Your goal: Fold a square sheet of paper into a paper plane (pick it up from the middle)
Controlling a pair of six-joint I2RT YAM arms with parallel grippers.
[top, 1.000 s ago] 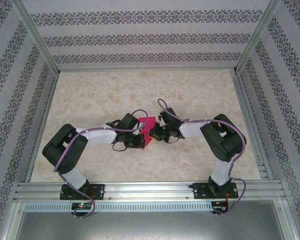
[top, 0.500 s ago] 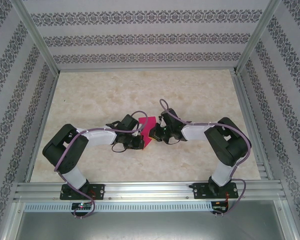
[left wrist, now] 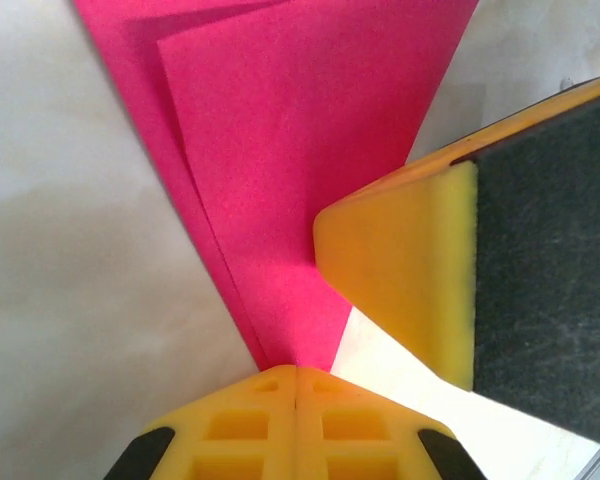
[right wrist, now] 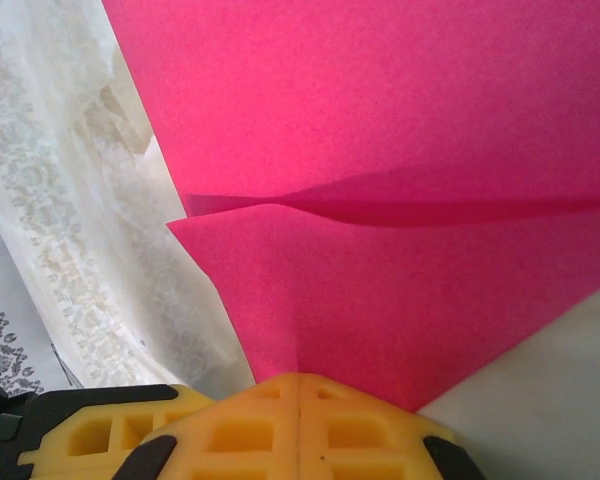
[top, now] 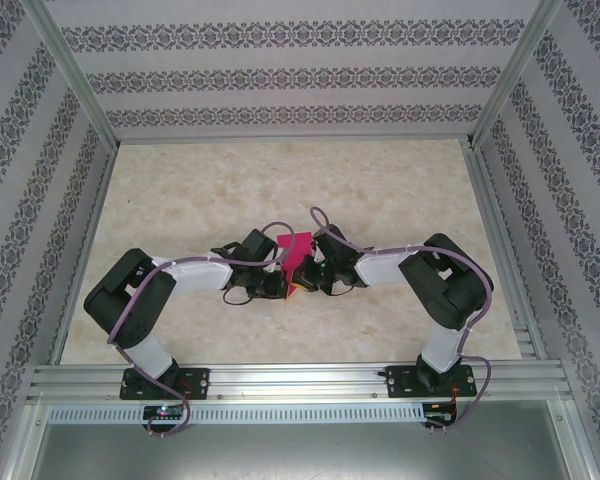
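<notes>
Paper sheet (top: 294, 256), partly folded, is held near worktop (top: 200, 190) middle | left tool (left wrist: 296, 372) is closed on one folded corner | right tool (right wrist: 298, 380) is closed on another edge of it

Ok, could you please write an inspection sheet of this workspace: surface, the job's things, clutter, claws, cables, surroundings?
Surface: beige marbled table, flat.
Job's things: pink paper, folded in layers, at mid-table between the two claws.
Clutter: nothing seen.
Claws: left claw shut on a corner of the paper; right claw shut on the paper from the other side.
Cables: purple cables run along both arms and loop near the wrists; no snag seen.
Surroundings: patterned walls on three sides, aluminium frame at the near edge.
</notes>
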